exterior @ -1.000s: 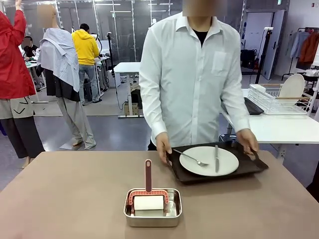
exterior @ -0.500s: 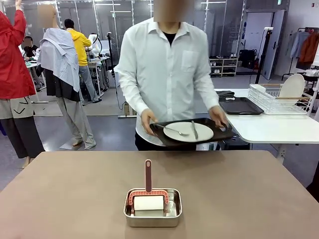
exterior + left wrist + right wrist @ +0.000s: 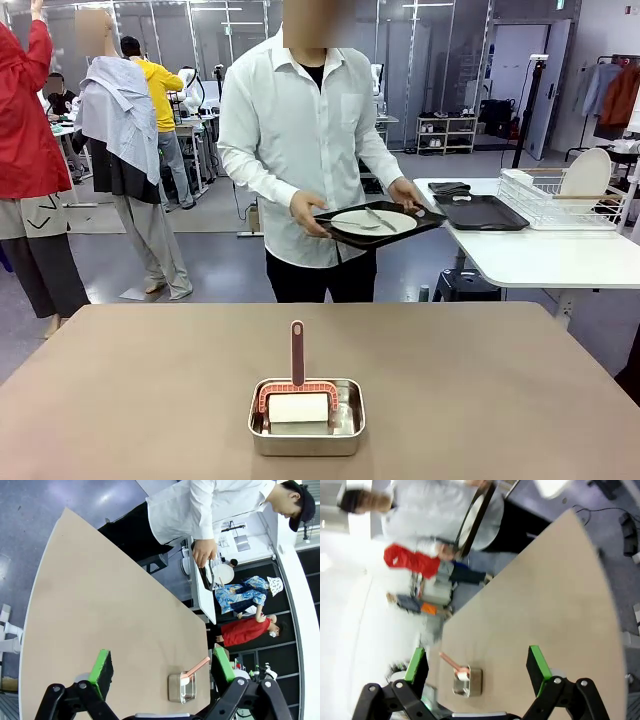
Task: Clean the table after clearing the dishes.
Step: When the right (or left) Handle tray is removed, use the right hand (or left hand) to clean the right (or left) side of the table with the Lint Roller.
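Note:
A person in a white shirt stands beyond the taupe-brown table point(image 3: 150, 380), holding a dark tray point(image 3: 380, 224) in both hands above the floor. On it lies a white plate point(image 3: 373, 221) with a fork and knife. The tray is turned toward a white side table point(image 3: 560, 255), where another dark tray point(image 3: 482, 212) rests. My left gripper point(image 3: 162, 667) is open above the taupe-brown table point(image 3: 100, 605), nothing between its green pads. My right gripper point(image 3: 477, 667) is open too, high over the table point(image 3: 535, 605). The plate point(image 3: 470, 515) shows edge-on in the right wrist view.
A small steel pan point(image 3: 307, 417) holding a red-handled roller with a white roll point(image 3: 298, 405) sits near the table's front middle, also seen as the pan point(image 3: 181, 688) and the pan point(image 3: 468, 681). A white dish rack point(image 3: 560, 198) stands on the side table. Other people stand far back left.
The person lifted the tray with plate off the taupe-brown table, stepped back and turned it toward the white side table. The pan and roller have not moved.

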`<state>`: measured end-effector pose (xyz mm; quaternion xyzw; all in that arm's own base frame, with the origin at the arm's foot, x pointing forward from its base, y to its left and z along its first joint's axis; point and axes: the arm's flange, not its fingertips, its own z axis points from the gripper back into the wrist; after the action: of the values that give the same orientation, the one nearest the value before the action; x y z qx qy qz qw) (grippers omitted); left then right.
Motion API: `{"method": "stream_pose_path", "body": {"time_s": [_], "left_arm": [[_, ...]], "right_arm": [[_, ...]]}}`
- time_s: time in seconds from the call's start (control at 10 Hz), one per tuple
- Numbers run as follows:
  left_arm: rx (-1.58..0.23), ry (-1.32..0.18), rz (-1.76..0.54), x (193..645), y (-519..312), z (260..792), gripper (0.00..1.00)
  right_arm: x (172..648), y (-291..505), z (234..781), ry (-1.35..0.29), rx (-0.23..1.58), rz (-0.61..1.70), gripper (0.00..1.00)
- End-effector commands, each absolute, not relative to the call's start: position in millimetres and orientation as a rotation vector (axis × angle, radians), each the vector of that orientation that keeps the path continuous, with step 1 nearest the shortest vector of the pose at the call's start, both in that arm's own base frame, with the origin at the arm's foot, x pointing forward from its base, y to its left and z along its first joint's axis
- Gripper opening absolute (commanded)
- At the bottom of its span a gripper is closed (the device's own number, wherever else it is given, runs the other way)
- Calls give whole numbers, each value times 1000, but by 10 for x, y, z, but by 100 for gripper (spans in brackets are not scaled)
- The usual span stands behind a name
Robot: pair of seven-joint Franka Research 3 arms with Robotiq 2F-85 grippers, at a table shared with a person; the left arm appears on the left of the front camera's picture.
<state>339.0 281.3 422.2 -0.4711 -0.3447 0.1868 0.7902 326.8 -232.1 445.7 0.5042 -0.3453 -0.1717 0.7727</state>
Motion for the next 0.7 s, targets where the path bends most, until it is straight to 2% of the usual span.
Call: {"method": "stream_pose_path", "body": {"time_s": [0.0, 0.3, 0.6], "left_arm": [[-1033, -742, 414, 3365, 2826, 4272, 100], [-1033, -742, 414, 3365, 2826, 4272, 100], [-1033, -742, 414, 3365, 2826, 4272, 100]], "right_arm": [[3743, -1490, 4950, -671, 947, -102, 100], [4210, -105, 5418, -541, 785, 260, 100], [4437, 1227, 5379, -400, 677, 533, 100]]}}
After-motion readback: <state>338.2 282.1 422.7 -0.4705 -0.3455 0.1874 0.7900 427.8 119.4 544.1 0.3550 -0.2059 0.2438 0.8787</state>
